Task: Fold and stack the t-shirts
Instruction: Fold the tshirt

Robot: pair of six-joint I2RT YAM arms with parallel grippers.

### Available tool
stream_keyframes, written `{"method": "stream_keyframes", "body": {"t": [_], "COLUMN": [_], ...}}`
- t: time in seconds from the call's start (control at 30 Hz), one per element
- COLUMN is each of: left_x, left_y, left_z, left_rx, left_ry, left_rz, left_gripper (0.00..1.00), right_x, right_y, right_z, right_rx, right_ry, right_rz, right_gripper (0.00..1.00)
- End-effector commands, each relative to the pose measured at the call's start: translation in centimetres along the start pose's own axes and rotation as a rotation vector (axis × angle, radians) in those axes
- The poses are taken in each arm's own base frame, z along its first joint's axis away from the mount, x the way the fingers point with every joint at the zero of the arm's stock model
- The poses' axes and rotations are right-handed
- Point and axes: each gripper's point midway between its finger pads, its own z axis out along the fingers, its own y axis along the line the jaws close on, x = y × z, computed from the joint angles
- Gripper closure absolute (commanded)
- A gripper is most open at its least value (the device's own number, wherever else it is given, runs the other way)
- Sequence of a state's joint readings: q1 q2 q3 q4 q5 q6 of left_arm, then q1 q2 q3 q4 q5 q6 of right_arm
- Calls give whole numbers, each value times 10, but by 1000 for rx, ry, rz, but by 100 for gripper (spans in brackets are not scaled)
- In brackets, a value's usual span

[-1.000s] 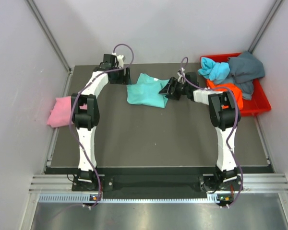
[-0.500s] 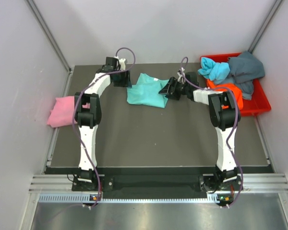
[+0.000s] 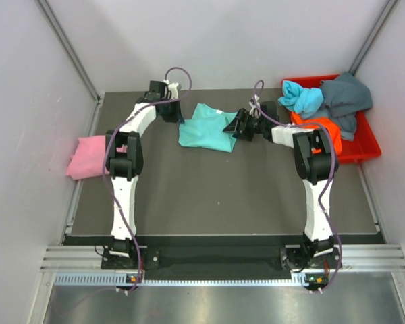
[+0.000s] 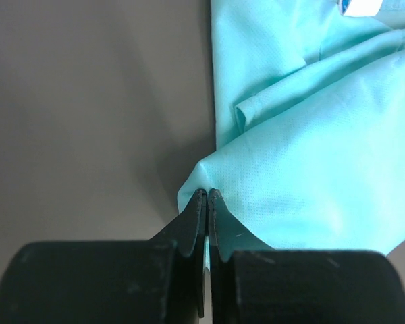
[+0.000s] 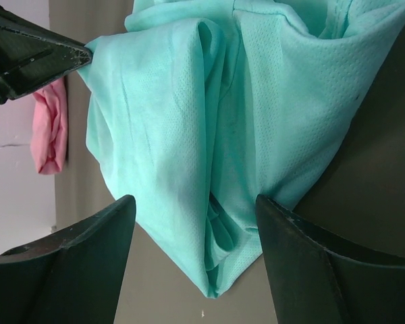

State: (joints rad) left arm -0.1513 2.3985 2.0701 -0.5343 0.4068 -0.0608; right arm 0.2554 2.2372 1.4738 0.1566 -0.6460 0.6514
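Observation:
A teal t-shirt point(image 3: 206, 129) lies partly folded on the dark table top, toward the back. My left gripper point(image 3: 176, 116) is shut on its left corner; in the left wrist view the gripper point(image 4: 207, 192) pinches a peak of the teal t-shirt point(image 4: 310, 148). My right gripper point(image 3: 235, 125) stands open at the shirt's right edge, its fingers point(image 5: 74, 250) wide on either side of a folded point of the teal t-shirt point(image 5: 189, 135). A pink t-shirt point(image 3: 86, 156) lies folded at the table's left edge. Light blue point(image 3: 302, 96), dark grey-blue point(image 3: 347, 98) and orange point(image 3: 324, 126) t-shirts are heaped in the bin.
The red plastic bin point(image 3: 364, 145) stands at the back right, against the right wall. Grey walls close in the table on three sides. The pink t-shirt point(image 5: 47, 128) also shows at the left in the right wrist view, beside my left gripper's finger point(image 5: 34, 50).
My left gripper has moved right to the teal shirt's corner and closed on it. The right arm has barely moved.

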Motion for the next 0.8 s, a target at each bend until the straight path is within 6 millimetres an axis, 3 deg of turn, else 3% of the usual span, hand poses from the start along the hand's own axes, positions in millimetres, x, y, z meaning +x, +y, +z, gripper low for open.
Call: {"method": "stream_keyframes", "body": {"t": [0.0,0.1,0.23,0.43,0.77], "left_x": [-17,-11,16,44,69], "left_y": [-21,-37,-58,-70,-114], "left_z": [-12,-18,-22,-28,-65], "left_rx": [89,148,219,247,306], "left_ry": [-46,-34,26,82,110], "left_rz": [31,3,-27,-47,-56], "left_gripper": [100,100,100,100,100], "right_x": [7,14,24,45,64], "right_y": [2,4,9,6,15], "right_z": [-6,-10,-21,-36,-59], "right_rx": [58,62,61,81,81], "right_ry": [18,30,39,70,89], "right_rz": [-25,-27,-27,-21,6], "right_gripper": [27,27,27,27,27]}}
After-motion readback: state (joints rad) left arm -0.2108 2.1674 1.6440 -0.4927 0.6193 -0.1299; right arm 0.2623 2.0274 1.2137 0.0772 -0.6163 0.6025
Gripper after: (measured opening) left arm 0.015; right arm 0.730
